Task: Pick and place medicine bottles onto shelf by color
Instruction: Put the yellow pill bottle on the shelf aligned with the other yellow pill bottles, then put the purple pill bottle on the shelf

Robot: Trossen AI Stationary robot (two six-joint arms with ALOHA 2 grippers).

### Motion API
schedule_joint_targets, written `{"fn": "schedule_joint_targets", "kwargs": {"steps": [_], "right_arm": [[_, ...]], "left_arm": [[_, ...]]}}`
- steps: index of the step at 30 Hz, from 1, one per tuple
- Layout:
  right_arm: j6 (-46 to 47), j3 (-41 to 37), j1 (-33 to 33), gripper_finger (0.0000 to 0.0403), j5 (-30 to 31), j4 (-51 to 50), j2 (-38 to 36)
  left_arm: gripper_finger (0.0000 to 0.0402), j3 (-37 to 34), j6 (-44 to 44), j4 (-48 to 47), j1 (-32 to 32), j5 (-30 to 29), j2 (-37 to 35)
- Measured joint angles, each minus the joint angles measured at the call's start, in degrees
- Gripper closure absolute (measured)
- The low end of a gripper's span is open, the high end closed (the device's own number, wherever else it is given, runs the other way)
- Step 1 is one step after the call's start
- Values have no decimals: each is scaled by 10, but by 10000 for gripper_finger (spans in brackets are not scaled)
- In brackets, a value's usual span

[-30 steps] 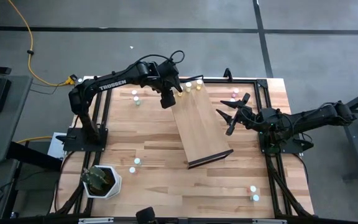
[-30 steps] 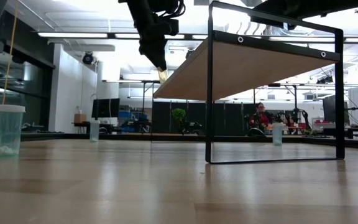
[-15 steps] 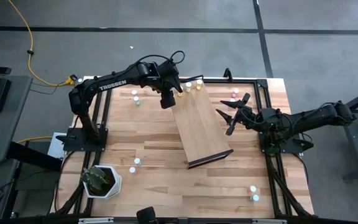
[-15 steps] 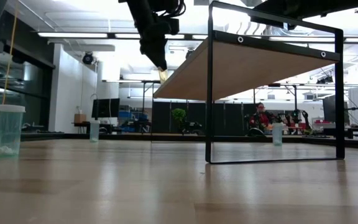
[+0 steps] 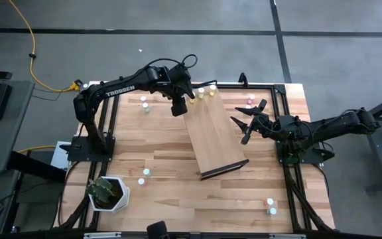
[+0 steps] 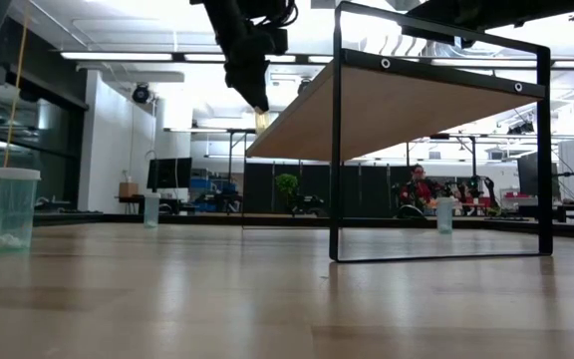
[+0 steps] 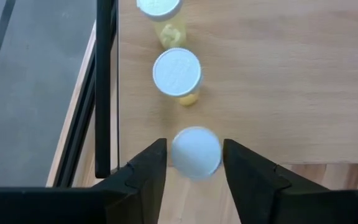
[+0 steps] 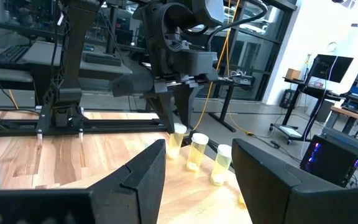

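**Left gripper at the shelf's far corner, a yellow bottle between its fingers**

The shelf (image 5: 214, 136) is a long board whose long axis runs diagonally across the table, from its far end by the left gripper (image 5: 185, 99) to its near end at the table's middle. In the low view it slopes, higher toward the near frame edge.

The yellow bottle (image 7: 196, 153) stands upright, cap up, right between the left gripper's fingers (image 7: 146, 174) at the shelf's corner. The jaws stand parted, one finger on each side of the cap; whether they press it cannot be told. Just beyond the fingertips, two more yellow bottles (image 7: 177, 74) stand upright in a row along the shelf's edge.

The right gripper (image 5: 245, 123) waits beside the shelf's long side, jaws spread and empty. Pink bottles (image 5: 250, 99) sit just beyond it, near the table's far edge.
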Motion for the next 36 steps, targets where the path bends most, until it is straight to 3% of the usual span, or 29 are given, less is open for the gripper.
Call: {"fn": "schedule_joint_targets", "kwargs": {"steps": [12,29,32,36], "right_arm": [[0,0,0,226,0,0,0],[0,0,0,226,0,0,0],[0,0,0,226,0,0,0],[0,0,0,226,0,-7,0]], "left_arm": [[195,0,0,4,0,1,0],[188,86,-27,4,4,-7,-3],[188,85,-36,43,5,-28,-17],[188,33,-52,175,10,-32,-62]]}}
